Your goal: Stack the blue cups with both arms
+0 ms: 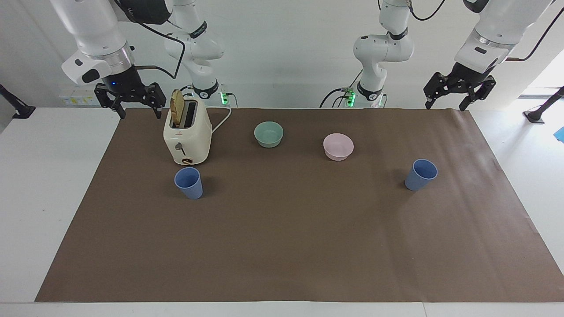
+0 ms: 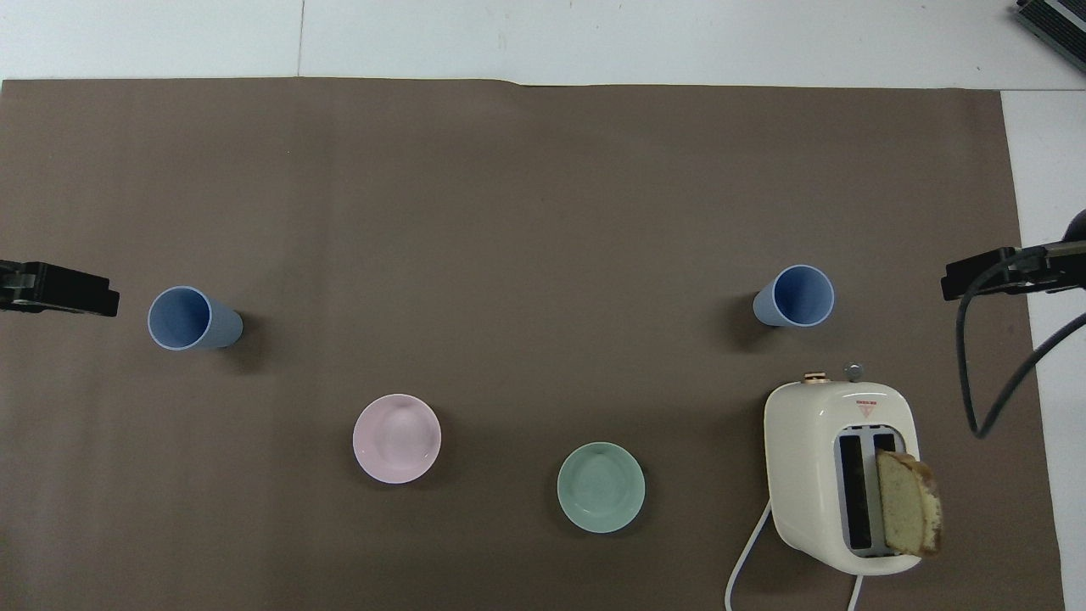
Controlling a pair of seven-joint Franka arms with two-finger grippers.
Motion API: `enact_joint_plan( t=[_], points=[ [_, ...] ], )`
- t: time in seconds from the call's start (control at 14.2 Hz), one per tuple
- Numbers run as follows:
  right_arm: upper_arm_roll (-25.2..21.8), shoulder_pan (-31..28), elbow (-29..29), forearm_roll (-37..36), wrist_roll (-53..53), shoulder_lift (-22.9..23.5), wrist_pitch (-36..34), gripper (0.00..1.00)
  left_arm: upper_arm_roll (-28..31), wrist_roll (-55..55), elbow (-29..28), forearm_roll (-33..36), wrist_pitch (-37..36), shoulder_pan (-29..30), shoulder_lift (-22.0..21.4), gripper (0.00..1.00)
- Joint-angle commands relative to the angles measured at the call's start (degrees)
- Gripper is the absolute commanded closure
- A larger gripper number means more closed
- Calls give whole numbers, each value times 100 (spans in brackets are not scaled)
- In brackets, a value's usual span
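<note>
Nearest the camera: bare brown mat point(image 1: 282, 246) on the worktop point(image 1: 39, 185), nothing on that stretch.
Cup, right arm's end: blue cup point(image 1: 189, 182) standing upright, mouth up, just beside the toaster point(image 1: 187, 136) and farther from the robots than it.
Cup, left arm's end: second cup point(image 1: 421, 175), also upright, well apart from the first and with open mat all round.
How they'll handle: look like light, stiff plastic tumblers, tapered and handleless, so probably a bit slippery. I'd pinch across the wall just under the rim, or one finger in and one out. Easy to tip if bumped.
Right gripper: right gripper point(image 1: 134, 105) hangs up in the air over the mat's edge by the toaster, fingers apart, holding nothing.
Left gripper: left gripper point(image 1: 458, 94) is up over the mat's edge at its own end, fingers apart too, empty.
Both arms: look parked, no cup touched yet, so stacking hasn't started.
In the way: toaster with a bread slice point(image 1: 177, 108) sticking up, plus its cord; the toaster crowds the first cup.
Bowls: green bowl point(image 1: 269, 134) and pink bowl point(image 1: 338, 146) sit between the cups but nearer the robots.
Open room: wide clear mat between the cups, good spot to meet and stack.
Not sure: can't really tell how thin the cup walls are.
</note>
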Motion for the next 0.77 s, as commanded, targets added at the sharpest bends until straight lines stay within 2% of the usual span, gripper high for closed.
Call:
enact_joint_plan(
  t=[0.0, 0.7],
  points=[
    [32, -72, -125, 12, -98, -111, 36, 0, -31, 18, -70, 68, 60, 42, -71, 0],
    [32, -72, -125, 21, -98, -111, 36, 0, -31, -52, -44, 68, -98, 33, -71, 0]
  ],
)
